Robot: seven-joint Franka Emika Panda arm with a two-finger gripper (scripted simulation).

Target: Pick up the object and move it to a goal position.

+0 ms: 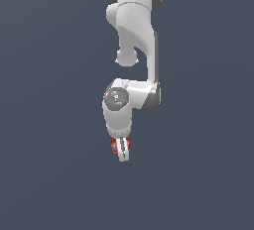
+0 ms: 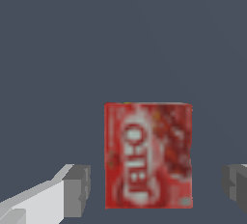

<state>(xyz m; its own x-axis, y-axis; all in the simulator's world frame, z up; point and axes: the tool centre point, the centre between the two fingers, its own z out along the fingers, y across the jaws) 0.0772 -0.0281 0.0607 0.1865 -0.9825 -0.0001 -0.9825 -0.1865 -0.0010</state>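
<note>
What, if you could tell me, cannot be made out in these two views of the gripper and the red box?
- Exterior view: most of the red box is hidden behind the gripper; only slivers show.
- Exterior view: the arm's upper part is cut off by the top edge.
- Wrist view: the box's white lettering is too blurred to read with certainty.
- Wrist view: both fingers are cut by the picture's edges.
- Neither view shows a goal marker.

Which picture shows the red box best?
The wrist view. The red box takes up the lower middle, white letters blurred, sitting between the open gripper fingers with gaps on both sides. In the exterior view only red slivers peek out behind the gripper.
</note>
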